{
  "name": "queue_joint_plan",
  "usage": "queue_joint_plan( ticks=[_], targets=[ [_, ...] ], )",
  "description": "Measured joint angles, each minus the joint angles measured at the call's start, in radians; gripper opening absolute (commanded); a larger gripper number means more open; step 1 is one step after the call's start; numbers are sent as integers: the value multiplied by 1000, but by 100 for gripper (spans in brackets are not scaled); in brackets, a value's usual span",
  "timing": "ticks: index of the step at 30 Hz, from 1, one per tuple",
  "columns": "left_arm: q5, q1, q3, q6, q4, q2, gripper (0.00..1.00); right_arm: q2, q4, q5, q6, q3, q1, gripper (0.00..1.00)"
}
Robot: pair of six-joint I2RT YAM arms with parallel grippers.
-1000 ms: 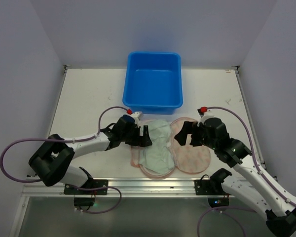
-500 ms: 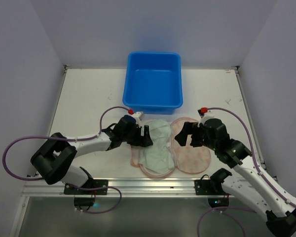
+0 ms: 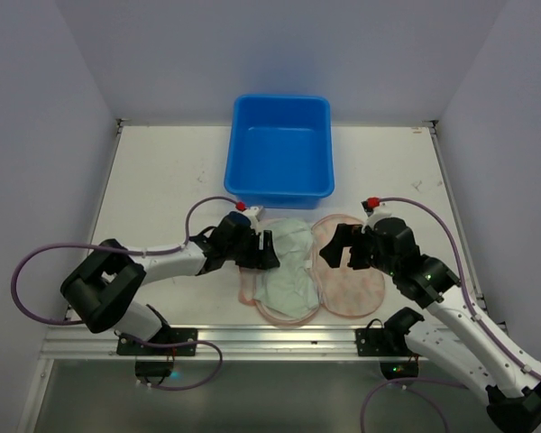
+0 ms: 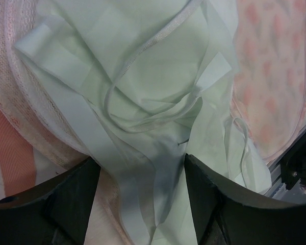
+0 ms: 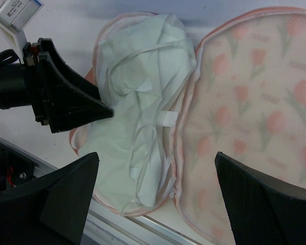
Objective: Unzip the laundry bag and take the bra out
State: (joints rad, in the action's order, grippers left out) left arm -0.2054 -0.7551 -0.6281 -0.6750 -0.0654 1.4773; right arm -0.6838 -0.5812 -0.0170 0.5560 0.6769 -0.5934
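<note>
Open laundry bag [image 3: 347, 280] — bra [image 3: 287, 262] on its left half, blue tub [image 3: 279, 192] beyond

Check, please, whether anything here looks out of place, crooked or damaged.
Nothing looks damaged or spilled. The cream peanut-shaped fabric laundry bag with pink print lies unzipped and spread open, and the pale mint fabric bra sits crumpled on its left half. The blue plastic tub stands square.

Left gripper [image 3: 261, 249] low, jaws apart, right gripper [image 3: 343, 250] wide (hovering)
</note>
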Motion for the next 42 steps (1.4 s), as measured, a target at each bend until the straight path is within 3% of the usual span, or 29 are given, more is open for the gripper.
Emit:
queue_joint_plan(
  ticks=[5,13,24,38,42],
  targets=[
    [-5,0,5,-19,-5,11,59,5,0,0,0,-14,0,98],
    [-26,-8,16,-39,-25,11,32,3,0,0,0,-18,0,98],
    [-68,-9,17,-48,-45,11,43,4,0,0,0,-18,0,98],
    [-126,-14,17,-47,-46,-7,46,3,0,0,-5,-18,0,98],
    [-129,-14,17,-46,-46,-7,42,3,0,0,-7,-21,0,98]
  ],
)
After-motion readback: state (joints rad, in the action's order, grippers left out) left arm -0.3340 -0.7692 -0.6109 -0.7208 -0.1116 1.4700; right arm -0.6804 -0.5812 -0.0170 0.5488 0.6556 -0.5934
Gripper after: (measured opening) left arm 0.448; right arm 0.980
